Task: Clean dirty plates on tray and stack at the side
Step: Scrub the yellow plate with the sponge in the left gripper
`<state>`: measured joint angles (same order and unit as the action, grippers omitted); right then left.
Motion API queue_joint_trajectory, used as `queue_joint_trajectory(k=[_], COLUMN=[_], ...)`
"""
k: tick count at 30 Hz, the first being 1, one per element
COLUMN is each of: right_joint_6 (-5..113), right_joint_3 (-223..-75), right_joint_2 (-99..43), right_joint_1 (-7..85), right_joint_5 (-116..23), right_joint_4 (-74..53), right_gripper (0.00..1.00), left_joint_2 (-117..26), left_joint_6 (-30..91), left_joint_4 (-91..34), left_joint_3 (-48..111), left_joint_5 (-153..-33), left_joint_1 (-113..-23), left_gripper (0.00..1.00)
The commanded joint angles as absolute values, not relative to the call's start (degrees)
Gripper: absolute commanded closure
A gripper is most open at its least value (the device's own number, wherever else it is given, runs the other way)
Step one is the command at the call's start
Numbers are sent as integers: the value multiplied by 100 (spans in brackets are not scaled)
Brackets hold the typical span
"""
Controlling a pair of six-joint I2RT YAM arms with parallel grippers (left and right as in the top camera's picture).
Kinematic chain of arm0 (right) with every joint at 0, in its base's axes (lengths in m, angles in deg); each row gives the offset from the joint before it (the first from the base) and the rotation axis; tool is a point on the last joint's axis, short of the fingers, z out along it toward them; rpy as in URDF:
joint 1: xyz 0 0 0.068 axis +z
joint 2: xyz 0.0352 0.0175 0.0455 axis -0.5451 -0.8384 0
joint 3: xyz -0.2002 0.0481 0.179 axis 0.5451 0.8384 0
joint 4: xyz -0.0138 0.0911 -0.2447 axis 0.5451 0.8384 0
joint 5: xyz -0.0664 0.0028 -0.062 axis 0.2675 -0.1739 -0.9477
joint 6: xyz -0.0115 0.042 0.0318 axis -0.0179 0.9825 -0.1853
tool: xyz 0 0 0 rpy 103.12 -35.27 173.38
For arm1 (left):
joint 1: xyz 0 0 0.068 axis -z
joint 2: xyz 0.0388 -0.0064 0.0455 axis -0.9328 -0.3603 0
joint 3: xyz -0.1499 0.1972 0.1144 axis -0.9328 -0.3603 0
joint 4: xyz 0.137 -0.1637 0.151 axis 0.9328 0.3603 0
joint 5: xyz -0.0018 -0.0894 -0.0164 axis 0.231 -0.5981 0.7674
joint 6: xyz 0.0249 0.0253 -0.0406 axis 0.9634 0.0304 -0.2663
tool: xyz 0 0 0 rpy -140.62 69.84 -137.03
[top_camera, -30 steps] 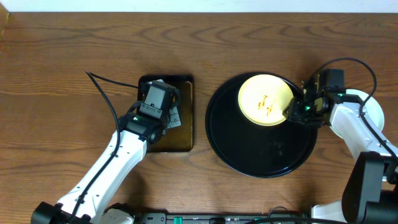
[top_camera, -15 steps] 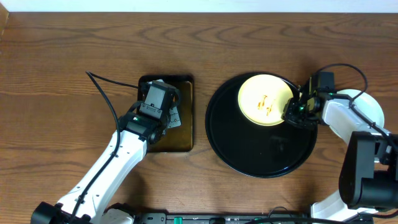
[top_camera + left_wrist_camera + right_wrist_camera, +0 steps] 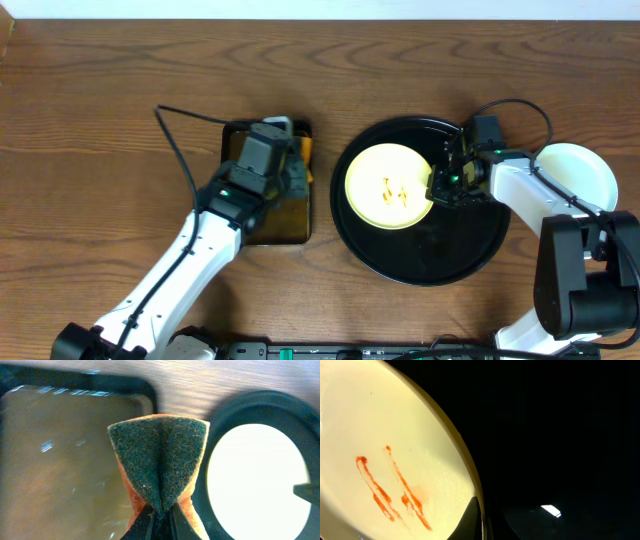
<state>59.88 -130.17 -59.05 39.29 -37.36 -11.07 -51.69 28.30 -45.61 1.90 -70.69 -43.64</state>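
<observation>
The yellow plate [image 3: 388, 186] has thin orange-red streaks [image 3: 395, 490], the big tray [image 3: 440, 250] is shiny black, the other plate [image 3: 585, 170] looks almost white, the table [image 3: 100, 120] is brown with wavy wood lines, the sponge [image 3: 159, 457] is orange with a dark green fuzzy top, and the small tray [image 3: 120, 385] is black with brown water [image 3: 60, 460].

Rect. dark tray [image 3: 296, 222] w/ brownish liquid; folded green/orange sponge [image 3: 159, 462] over its rt edge.
</observation>
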Motion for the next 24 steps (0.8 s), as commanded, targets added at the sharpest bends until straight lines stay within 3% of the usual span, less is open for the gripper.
queue_joint_trajectory(k=[1, 13, 24], right_joint_6=[5988, 5953, 5944], right_joint_3=[-12971, -12974, -12974], right_joint_2=[-6038, -6038, -6038], right_joint_1=[4098, 4128, 4128], right_joint_5=[-3771, -3773, -3771], right_joint_4=[-1033, -935, -926], right_gripper=[99, 99, 99], left_joint_2=[-5182, -6472, -7759], left_joint_6=[3121, 1798, 391], left_joint_4=[-4813, -6566, -8139], left_joint_3=[201, 201, 201], left_joint_5=[-7364, -7878, -8905], left_joint_1=[-4021, -2810, -2566], left_gripper=[92, 92, 92])
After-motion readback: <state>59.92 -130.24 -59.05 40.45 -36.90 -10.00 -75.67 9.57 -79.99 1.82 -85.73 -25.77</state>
